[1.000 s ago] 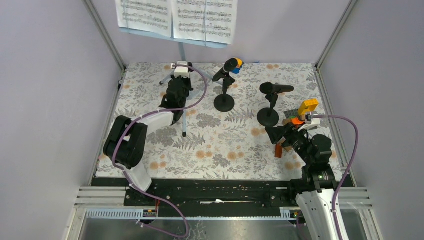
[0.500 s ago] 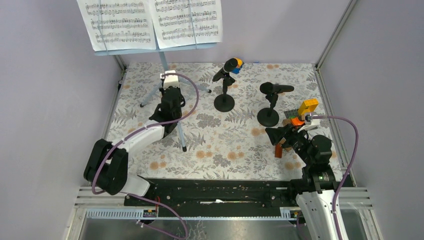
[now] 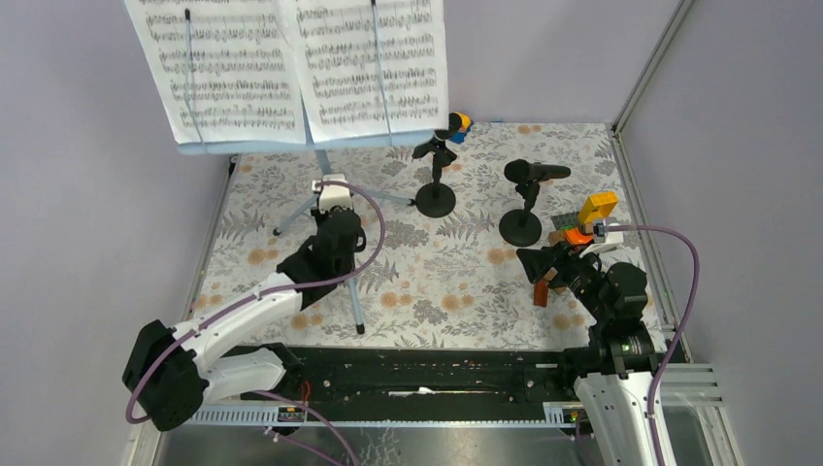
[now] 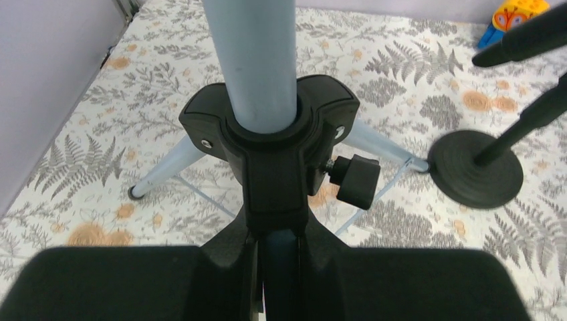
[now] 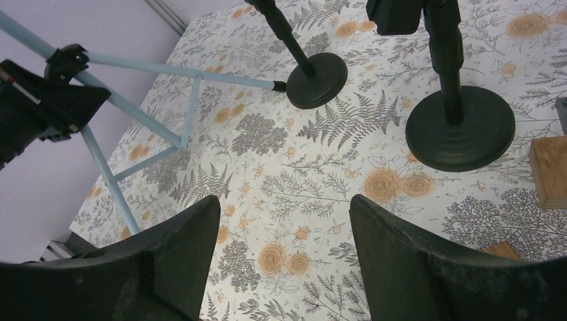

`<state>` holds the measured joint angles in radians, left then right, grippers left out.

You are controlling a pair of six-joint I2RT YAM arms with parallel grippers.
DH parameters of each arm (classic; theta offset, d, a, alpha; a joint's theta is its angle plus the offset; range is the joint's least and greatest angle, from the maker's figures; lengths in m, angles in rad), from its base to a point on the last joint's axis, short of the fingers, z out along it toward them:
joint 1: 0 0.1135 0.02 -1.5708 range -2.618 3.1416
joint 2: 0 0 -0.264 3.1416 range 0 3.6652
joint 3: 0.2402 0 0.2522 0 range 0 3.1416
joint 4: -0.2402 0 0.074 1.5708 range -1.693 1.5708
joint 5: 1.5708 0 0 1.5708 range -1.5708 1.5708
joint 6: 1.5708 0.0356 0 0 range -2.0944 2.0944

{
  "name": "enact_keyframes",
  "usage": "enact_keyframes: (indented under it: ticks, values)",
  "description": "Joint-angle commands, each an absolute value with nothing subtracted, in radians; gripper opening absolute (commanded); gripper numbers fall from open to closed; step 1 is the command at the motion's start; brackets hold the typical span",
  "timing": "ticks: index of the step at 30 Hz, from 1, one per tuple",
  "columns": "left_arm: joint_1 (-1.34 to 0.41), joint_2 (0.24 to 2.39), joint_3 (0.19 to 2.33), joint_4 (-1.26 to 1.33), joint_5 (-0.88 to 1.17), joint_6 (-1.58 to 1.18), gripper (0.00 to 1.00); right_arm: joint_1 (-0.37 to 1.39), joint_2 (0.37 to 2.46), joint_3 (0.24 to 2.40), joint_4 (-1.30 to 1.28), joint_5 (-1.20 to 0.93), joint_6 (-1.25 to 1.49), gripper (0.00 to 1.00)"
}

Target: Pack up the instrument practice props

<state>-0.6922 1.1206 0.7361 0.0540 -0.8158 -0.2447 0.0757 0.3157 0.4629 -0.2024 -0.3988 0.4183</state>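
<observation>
The left gripper (image 3: pixel 335 231) is clamped on the blue-grey tube just below the black hub (image 4: pixel 267 134) of the tripod (image 3: pixel 357 303). In the left wrist view the fingers (image 4: pixel 241 261) press in from both sides of the tube below the hub.

The tripod stands at about 10 o'clock on the floral mat (image 3: pixel 446 282). One leg runs toward 6 o'clock, one toward 9 and one toward 3. The foot of the 3 o'clock leg lies just beside the rim of the far holder (image 3: pixel 435 200); I cannot tell whether they touch. Above the pole, the light-blue desk (image 3: pixel 291 146) fills the 11 o'clock corner of the top view and carries two white pages (image 3: pixel 228 73) side by side, each under a thin dark clip arm.

The far holder stands at 12 o'clock on the mat, its mic (image 3: pixel 448 126) partly hidden behind the pages. The near holder (image 3: pixel 520 228) stands at about 2 o'clock, well apart from the first, with its mic (image 3: pixel 536 172) lying across the top and pointing toward 3.

The right gripper (image 3: pixel 545 264) hovers at 3 o'clock with its fingers spread wide and nothing between them. It is beside the near holder's base but not touching it. Toy blocks (image 3: pixel 598 206) sit at 1 o'clock from it, and a wooden one (image 5: pixel 549 170) shows at the right wrist view's 3 o'clock edge.
</observation>
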Motion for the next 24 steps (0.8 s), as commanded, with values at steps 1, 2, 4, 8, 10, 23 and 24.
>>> enact_keyframes:
  ticks: [1,2,4,8,10,23,24]
  values:
    - [-0.801,1.073,0.682,-0.097,-0.837,-0.308,0.0,0.074,0.308,0.516,-0.202,-0.386,0.399,0.78]
    - [-0.825,1.065,0.668,-0.092,-0.842,-0.316,0.0,0.074,0.306,0.517,-0.204,-0.385,0.399,0.78]
    - [-0.873,1.056,0.631,-0.062,-0.841,-0.311,0.0,0.075,0.302,0.521,-0.211,-0.385,0.395,0.78]
    - [-0.984,1.044,0.611,-0.075,-0.885,-0.343,0.0,0.075,0.291,0.533,-0.231,-0.379,0.388,0.78]
    - [-1.037,1.037,0.613,-0.104,-0.912,-0.366,0.0,0.074,0.287,0.536,-0.236,-0.378,0.385,0.78]
    - [-1.128,1.205,0.622,0.271,-0.81,-0.119,0.0,0.074,0.288,0.568,-0.256,-0.377,0.388,0.78]
    - [-1.126,1.229,0.648,0.283,-0.816,-0.108,0.0,0.075,0.286,0.571,-0.262,-0.377,0.387,0.78]
